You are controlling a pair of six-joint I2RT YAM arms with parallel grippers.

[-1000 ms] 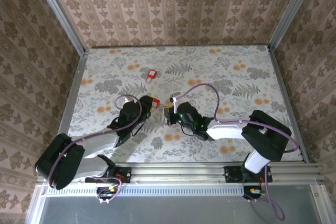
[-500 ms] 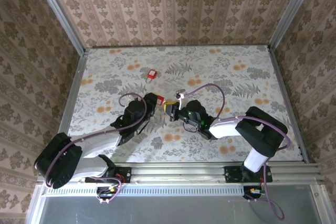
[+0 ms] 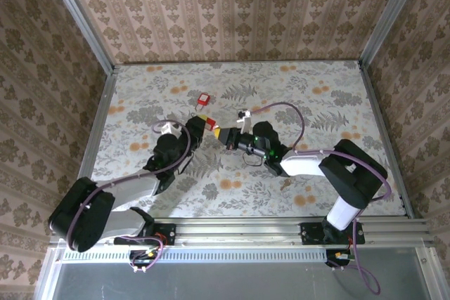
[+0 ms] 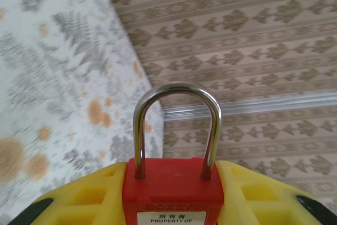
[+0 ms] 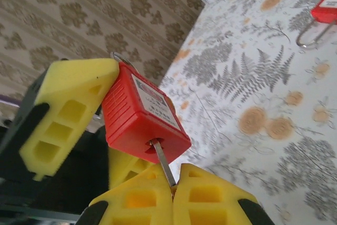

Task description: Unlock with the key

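Item 1. Left gripper: near table centre, slightly toward 9 o'clock in the top view. Its yellow pads are clamped on both sides of a red padlock.

Item 2. Padlock: held off the table. In the left wrist view its steel shackle points to 12 o'clock, both legs seated in the body. It carries a white label with printed text.

Item 3. Right gripper: at 4 o'clock of the padlock in the top view. Its yellow fingertips are pressed together, pinching the key.

Item 4. Key: a thin dark blade rising toward 11 o'clock from between the fingertips in the right wrist view. The tip sits in the keyhole on the padlock's bottom face. The head is hidden between the pads.

Item 5. Second padlock: red, lying on the table at 12 o'clock of the held one, apart from both grippers.
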